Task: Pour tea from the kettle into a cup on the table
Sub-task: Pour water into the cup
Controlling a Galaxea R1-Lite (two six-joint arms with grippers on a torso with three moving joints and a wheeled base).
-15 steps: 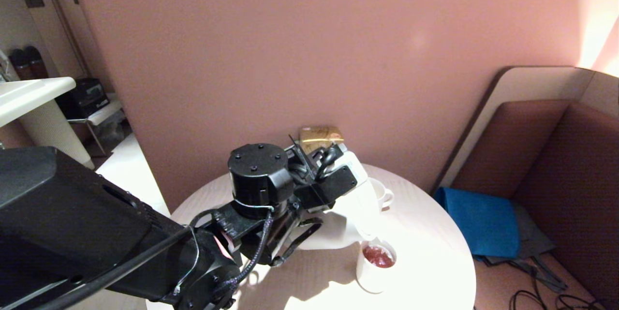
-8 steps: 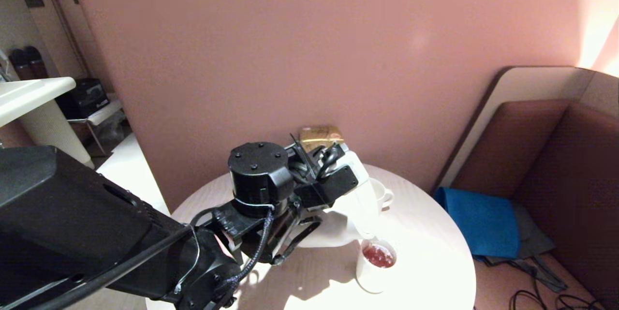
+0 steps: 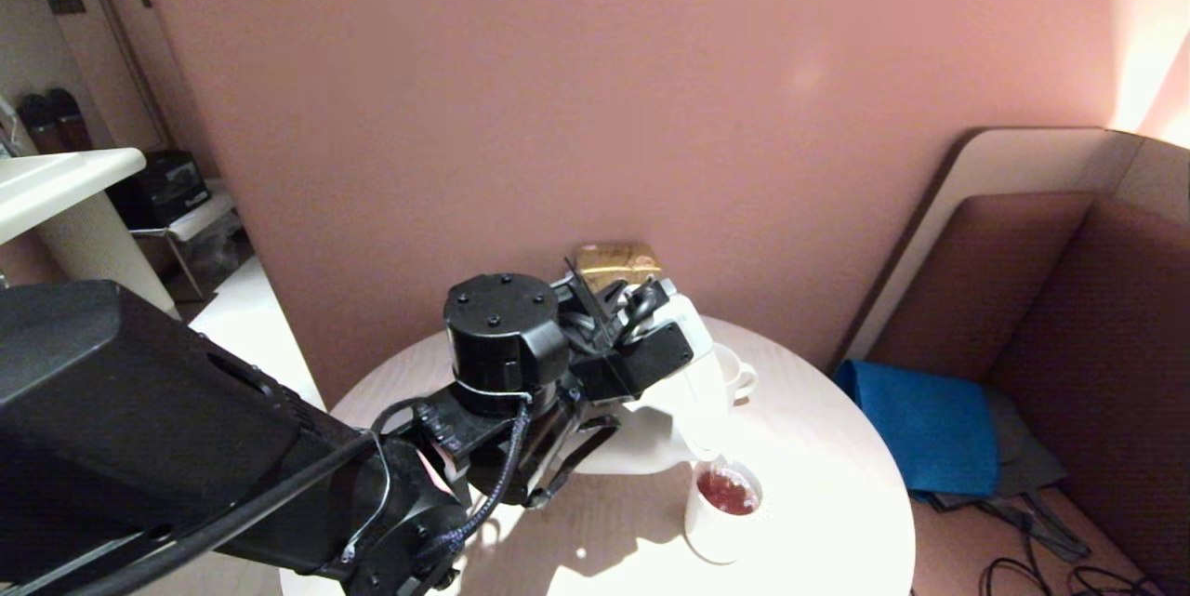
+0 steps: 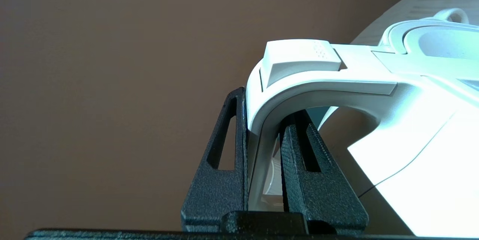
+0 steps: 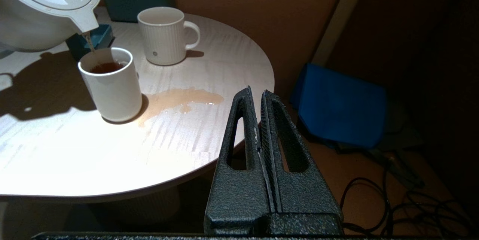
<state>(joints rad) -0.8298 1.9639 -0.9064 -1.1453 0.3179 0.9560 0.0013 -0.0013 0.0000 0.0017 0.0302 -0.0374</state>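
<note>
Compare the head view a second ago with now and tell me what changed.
Very little. The left gripper stays clamped on the kettle handle, with the kettle still tipped over the cup and a thin stream of tea running in; the wrist shifted only slightly. The cup, the ribbed mug, the spill on the table and the shut right gripper, off the table's edge, stayed put.

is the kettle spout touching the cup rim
Apart. The right wrist view shows the kettle spout above the cup rim, with a thin stream of tea crossing the gap.
</note>
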